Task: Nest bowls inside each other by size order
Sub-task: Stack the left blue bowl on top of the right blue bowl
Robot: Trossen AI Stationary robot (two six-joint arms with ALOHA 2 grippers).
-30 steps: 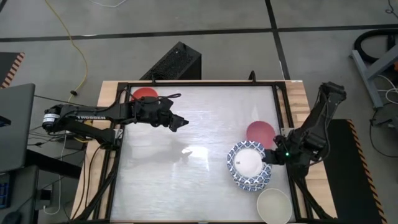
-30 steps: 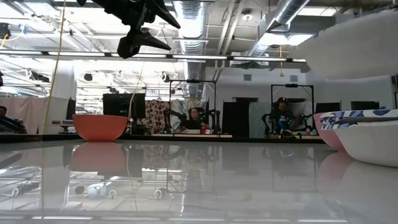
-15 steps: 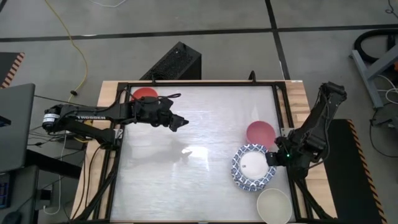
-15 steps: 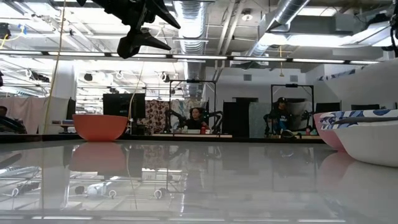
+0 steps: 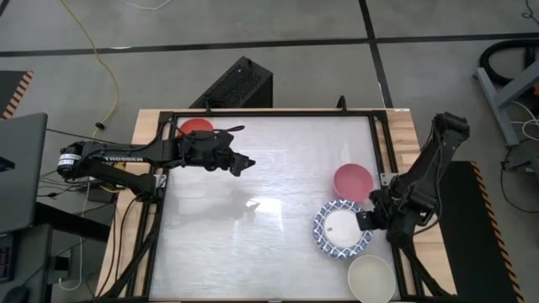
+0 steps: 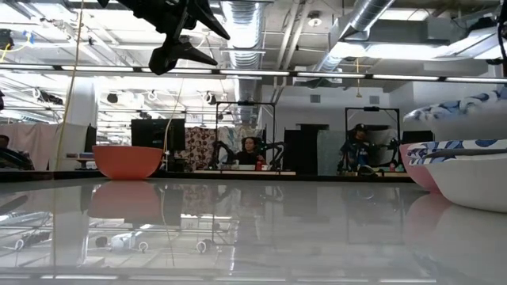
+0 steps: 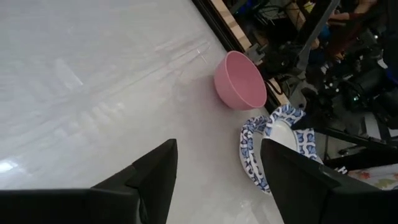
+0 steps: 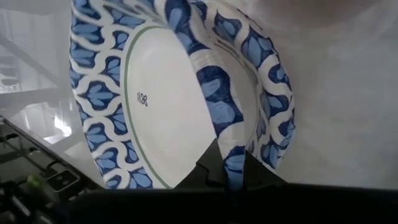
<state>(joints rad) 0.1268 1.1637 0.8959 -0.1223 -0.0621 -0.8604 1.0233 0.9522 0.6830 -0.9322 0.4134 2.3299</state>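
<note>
Right gripper [image 5: 365, 220] pinching blue-rimmed bowl [image 5: 342, 229], left gripper [image 5: 242, 165] spread mid-air.

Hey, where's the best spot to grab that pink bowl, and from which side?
Probably the pink bowl is best pinched at its thin rim, one finger inside and one outside, coming from above. It sits upright and open, and the blue-rimmed bowls crowd its near side, so the far rim looks freest.
</note>
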